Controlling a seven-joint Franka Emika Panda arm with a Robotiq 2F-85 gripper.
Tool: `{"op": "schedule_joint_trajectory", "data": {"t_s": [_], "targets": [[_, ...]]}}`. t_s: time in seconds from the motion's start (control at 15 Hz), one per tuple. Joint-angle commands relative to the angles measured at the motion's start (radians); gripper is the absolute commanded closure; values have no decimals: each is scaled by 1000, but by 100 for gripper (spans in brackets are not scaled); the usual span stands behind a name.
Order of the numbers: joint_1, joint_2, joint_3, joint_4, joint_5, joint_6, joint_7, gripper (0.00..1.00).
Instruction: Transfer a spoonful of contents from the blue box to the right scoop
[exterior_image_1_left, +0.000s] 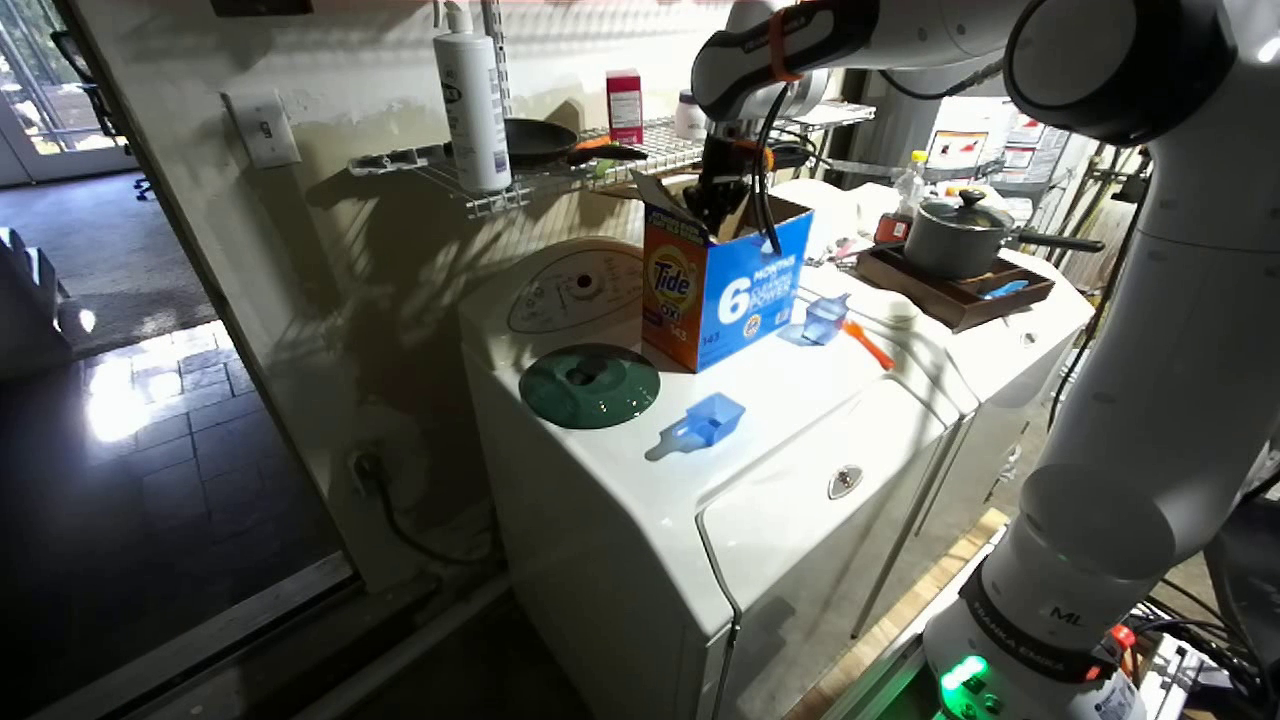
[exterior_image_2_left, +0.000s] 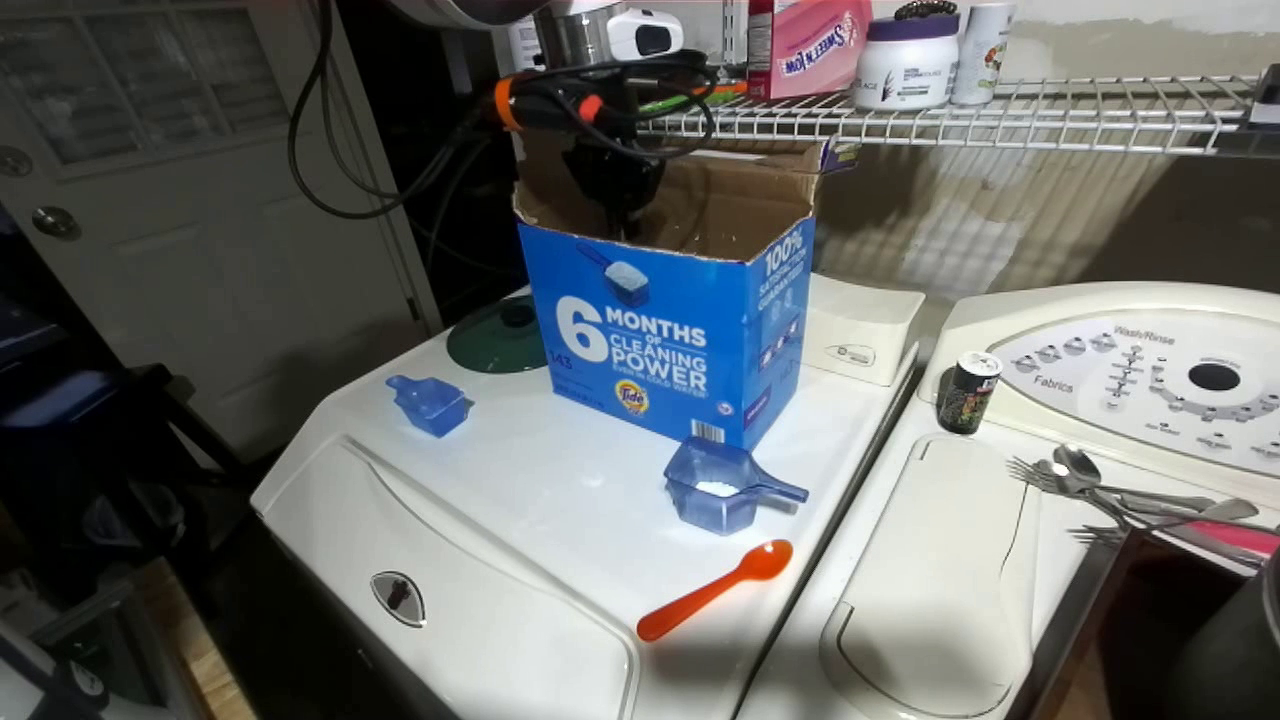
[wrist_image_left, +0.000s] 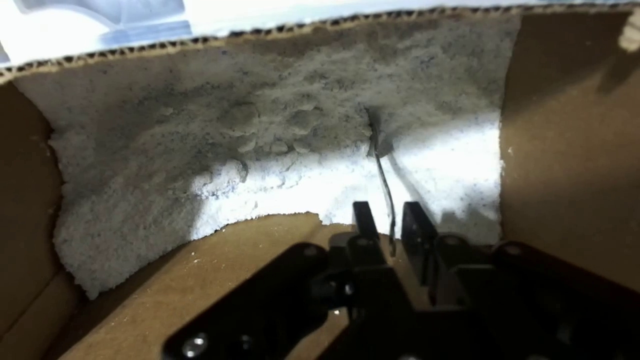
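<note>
The blue box (exterior_image_1_left: 752, 290) (exterior_image_2_left: 650, 330) stands with its top open on the white machine. White speckled powder (wrist_image_left: 280, 115) lies inside it. From the powder sticks out the thin, metallic-looking handle of a spoon (wrist_image_left: 383, 175); its bowl is hidden. My gripper (wrist_image_left: 387, 206) (exterior_image_2_left: 625, 212) reaches down into the box, jaws partly apart. The handle's end passes between the fingers (wrist_image_left: 419, 225), with a gap showing on both sides. Outside the box sits the right scoop (exterior_image_1_left: 825, 318) (exterior_image_2_left: 718, 490), pale translucent blue, with a little white powder in it. A deeper blue scoop (exterior_image_1_left: 715, 420) (exterior_image_2_left: 432, 405) lies farther left.
An orange spoon (exterior_image_2_left: 715, 592) lies near the right scoop. A green lid (exterior_image_1_left: 590, 386) rests beside the box. Behind and above runs a wire shelf (exterior_image_2_left: 1040, 130) with bottles and boxes. On the adjoining machine are a pot (exterior_image_1_left: 955, 242), a wooden tray (exterior_image_1_left: 915, 290) and metal cutlery (exterior_image_2_left: 1110, 490).
</note>
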Motion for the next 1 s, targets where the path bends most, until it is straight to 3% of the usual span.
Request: {"op": "schedule_joint_trajectory", "data": {"t_s": [0.0,0.47,0.93], "targets": [[-12,27,17,44,-34,-23,29,100],[2,25,36,36,-84,-9,38,99],[19,22,41,16,-232,4,56,99]]}}
